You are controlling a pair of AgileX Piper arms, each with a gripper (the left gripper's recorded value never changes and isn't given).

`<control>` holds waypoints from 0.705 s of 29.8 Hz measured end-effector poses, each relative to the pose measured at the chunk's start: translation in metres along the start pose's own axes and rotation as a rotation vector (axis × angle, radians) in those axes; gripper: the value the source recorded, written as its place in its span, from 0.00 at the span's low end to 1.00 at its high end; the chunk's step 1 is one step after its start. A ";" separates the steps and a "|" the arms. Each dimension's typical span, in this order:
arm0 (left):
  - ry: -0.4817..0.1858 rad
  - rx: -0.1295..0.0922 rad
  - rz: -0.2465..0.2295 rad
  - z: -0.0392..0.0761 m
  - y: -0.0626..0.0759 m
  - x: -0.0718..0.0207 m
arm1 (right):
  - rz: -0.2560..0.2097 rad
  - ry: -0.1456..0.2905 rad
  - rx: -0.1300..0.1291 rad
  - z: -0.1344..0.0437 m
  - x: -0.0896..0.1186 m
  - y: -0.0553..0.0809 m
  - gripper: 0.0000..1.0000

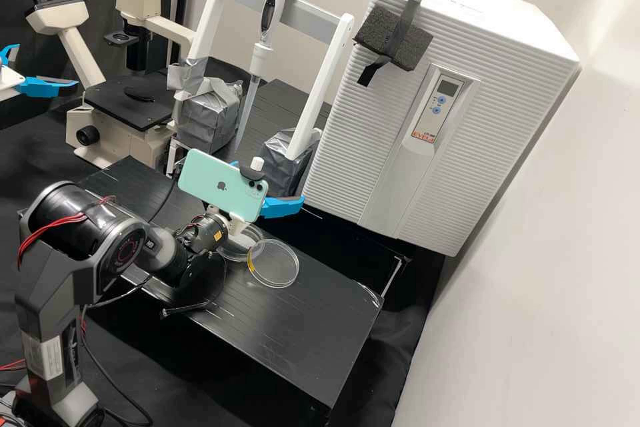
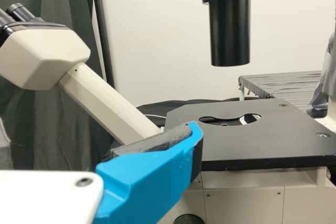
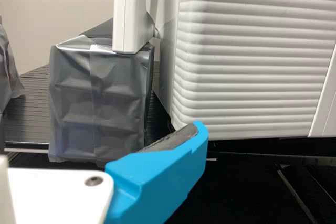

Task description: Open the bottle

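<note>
Left gripper sat released far left by the microscope, probably parked clear. Mid-bench, a clamp showed its white knob over a mint phone. Right gripper, fingers spread, was just beside it, with no bottle in front to grab.

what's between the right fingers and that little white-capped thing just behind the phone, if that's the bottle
Nothing visible stands between them: the white-capped thing sits right by the open right fingers, behind the phone. It is the knob of the phone's clamp, not the bottle. Ahead of the fingers stand a taped block and a white machine.
</note>
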 end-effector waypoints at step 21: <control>-0.278 -0.077 -0.004 0.005 -0.005 -0.0300 | 0.000 0.000 0.000 0.000 0.000 0.000 1.00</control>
